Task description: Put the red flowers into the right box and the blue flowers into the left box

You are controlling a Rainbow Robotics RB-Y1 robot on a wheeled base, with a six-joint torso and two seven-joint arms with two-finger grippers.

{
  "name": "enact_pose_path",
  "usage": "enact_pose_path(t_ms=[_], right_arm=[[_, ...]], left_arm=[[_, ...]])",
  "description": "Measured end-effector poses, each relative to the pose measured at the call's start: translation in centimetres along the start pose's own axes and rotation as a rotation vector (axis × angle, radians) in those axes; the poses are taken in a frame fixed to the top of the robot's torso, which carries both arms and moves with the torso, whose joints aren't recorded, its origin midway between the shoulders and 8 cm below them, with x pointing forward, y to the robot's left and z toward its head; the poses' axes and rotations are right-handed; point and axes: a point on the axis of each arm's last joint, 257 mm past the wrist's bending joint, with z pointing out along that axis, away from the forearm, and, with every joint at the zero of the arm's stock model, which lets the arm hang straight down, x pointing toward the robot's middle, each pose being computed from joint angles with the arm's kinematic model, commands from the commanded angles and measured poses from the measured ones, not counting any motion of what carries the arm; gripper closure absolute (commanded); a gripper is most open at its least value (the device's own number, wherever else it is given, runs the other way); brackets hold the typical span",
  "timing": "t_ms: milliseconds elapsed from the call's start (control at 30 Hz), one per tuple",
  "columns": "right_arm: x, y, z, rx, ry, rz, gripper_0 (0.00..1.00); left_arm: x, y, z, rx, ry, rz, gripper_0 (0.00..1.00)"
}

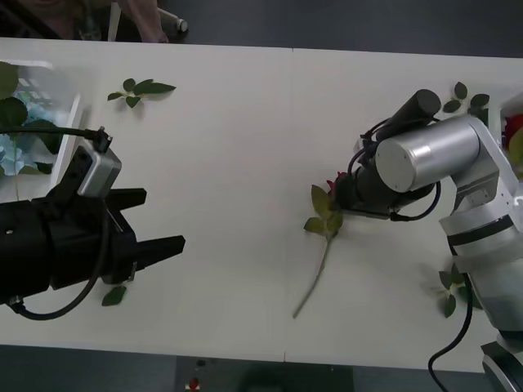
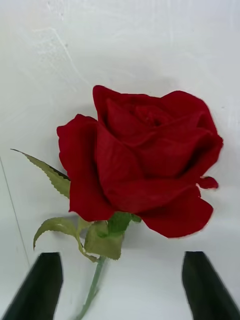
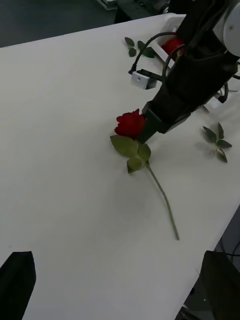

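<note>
A red rose [image 1: 324,214] lies flat on the white table, right of centre, its stem running toward the front edge. My right gripper [image 1: 340,194] is lowered over the bloom [image 2: 145,160]. Its black fingers [image 2: 40,285] stand open, with the bloom just ahead of them and the stem between them. The left wrist view shows the rose [image 3: 131,123] touching that gripper's tip [image 3: 148,131]. My left gripper [image 1: 163,218] hovers open at the left, holding nothing. The left box [image 1: 72,110] at the far left holds blue flowers [image 1: 11,155]. The right box [image 3: 176,21] holds a red flower [image 3: 174,45].
Loose green leaf sprigs lie at the back left [image 1: 139,88], back right [image 1: 464,98], front right [image 1: 449,290] and under my left arm [image 1: 114,296]. A seam [image 1: 292,163] runs down the table's middle. The front edge is close in front of the stem's end.
</note>
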Motion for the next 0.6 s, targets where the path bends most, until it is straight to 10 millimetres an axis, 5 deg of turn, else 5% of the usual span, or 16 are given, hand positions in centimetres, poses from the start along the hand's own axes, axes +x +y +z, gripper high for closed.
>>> enact_pose_path(t_ms=[267, 600], right_arm=[[-0.1, -0.9, 3.0, 0.015, -0.015, 0.014, 0.12], [0.7, -1.3, 3.9, 0.061, -0.005, -0.023, 0.12]], left_arm=[[-0.1, -0.4, 0.0, 0.017, -0.003, -0.014, 0.05], [-0.1, -0.5, 0.0, 0.02, -0.004, -0.016, 0.04]])
